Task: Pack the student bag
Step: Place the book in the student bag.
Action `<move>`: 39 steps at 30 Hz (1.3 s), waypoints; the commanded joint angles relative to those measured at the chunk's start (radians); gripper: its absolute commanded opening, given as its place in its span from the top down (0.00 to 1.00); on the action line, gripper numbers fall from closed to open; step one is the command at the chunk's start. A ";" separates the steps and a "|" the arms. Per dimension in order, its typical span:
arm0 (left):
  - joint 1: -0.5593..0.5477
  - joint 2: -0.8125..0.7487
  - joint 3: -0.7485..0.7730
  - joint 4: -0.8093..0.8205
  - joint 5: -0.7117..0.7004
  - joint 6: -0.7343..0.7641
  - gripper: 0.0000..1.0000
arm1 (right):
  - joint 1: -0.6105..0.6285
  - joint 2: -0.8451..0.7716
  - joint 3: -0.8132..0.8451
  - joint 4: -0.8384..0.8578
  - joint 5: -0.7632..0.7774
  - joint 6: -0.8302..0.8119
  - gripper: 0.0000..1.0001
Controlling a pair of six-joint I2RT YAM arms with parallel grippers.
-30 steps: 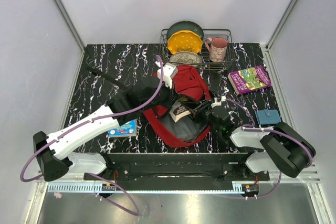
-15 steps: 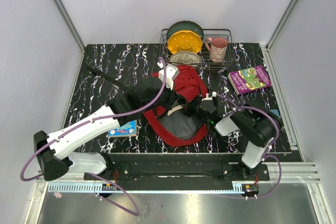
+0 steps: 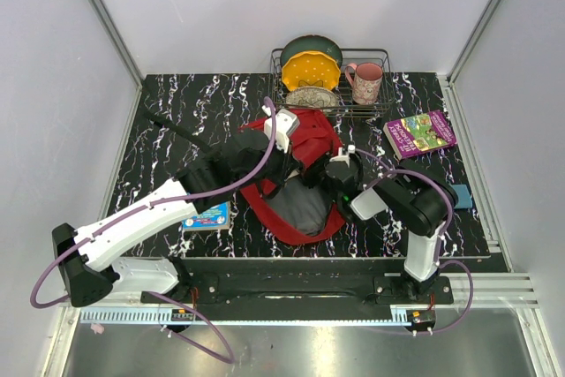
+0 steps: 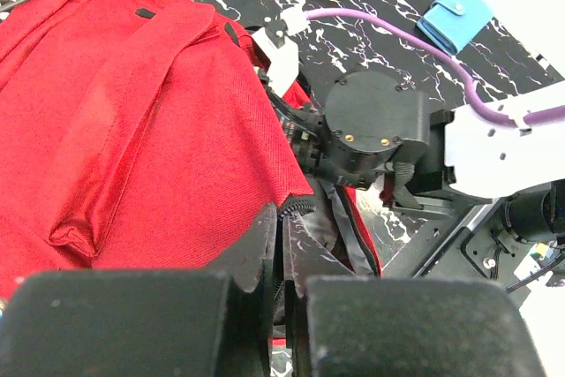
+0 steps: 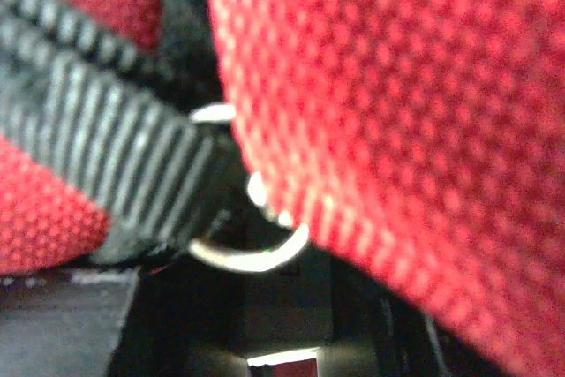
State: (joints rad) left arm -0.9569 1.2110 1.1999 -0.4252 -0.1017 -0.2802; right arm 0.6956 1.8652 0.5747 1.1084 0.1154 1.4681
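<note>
Near the front edge of the table, a small blue booklet lies beside the left arm. Just beyond it, mid-table, sits the red backpack, its grey lining showing. Only the left wrist view shows the left end effector pressed together on the bag's zipper edge. The right end effector is tucked under the red flap, and it is slightly open. Its own camera gives mostly red weave, a black strap and a metal ring. Farther off, the overhead view shows a blue wallet, a purple book and a dish rack with a pink mug.
</note>
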 commanded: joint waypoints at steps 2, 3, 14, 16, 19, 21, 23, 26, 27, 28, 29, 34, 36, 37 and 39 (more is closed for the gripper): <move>0.003 -0.019 0.021 0.071 0.040 -0.008 1.00 | 0.001 0.028 0.123 0.048 0.053 -0.051 0.82; 0.007 -0.018 0.018 0.071 0.040 -0.008 1.00 | 0.002 0.029 0.122 0.041 0.065 -0.054 0.80; 0.099 -0.053 -0.049 0.078 0.016 -0.080 1.00 | 0.002 -0.156 0.056 -0.408 0.015 -0.135 0.36; 0.113 -0.054 -0.062 0.088 0.026 -0.086 1.00 | 0.002 -0.208 0.062 -0.453 0.010 -0.179 0.25; 0.122 -0.045 -0.066 0.094 0.037 -0.096 1.00 | 0.002 -0.251 0.073 -0.547 -0.026 -0.199 0.14; 0.124 -0.041 -0.066 0.095 0.037 -0.097 1.00 | 0.002 -0.265 0.074 -0.607 -0.057 -0.183 0.10; 0.124 -0.041 -0.066 0.095 0.039 -0.099 1.00 | 0.002 -0.299 0.057 -0.640 -0.080 -0.180 0.10; 0.127 -0.042 -0.068 0.095 0.039 -0.097 1.00 | 0.002 -0.388 0.021 -0.712 -0.082 -0.201 0.10; 0.130 -0.042 -0.068 0.097 0.039 -0.097 1.00 | 0.002 -0.420 0.014 -0.752 -0.077 -0.213 0.10; 0.132 -0.041 -0.069 0.092 0.039 -0.097 1.00 | 0.002 -0.498 0.014 -0.803 -0.072 -0.245 0.09; 0.133 -0.039 -0.066 0.092 0.039 -0.097 1.00 | 0.002 -0.542 0.017 -0.894 -0.069 -0.283 0.09; 0.139 -0.033 -0.068 0.085 0.036 -0.100 1.00 | 0.002 -0.908 0.040 -1.244 -0.043 -0.464 0.08; 0.142 -0.034 -0.072 0.085 0.025 -0.108 1.00 | 0.002 -1.070 0.028 -1.353 -0.036 -0.491 0.09; 0.145 -0.034 -0.080 0.083 0.019 -0.114 1.00 | 0.002 -1.121 0.022 -1.398 -0.025 -0.489 0.09; 0.153 -0.036 -0.091 0.079 0.005 -0.135 0.94 | 0.002 -1.254 0.014 -1.510 0.010 -0.488 0.10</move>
State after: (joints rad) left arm -0.8192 1.1919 1.1290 -0.3904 -0.0784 -0.3756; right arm 0.6983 0.8001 0.5888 -0.1139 0.0658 1.0618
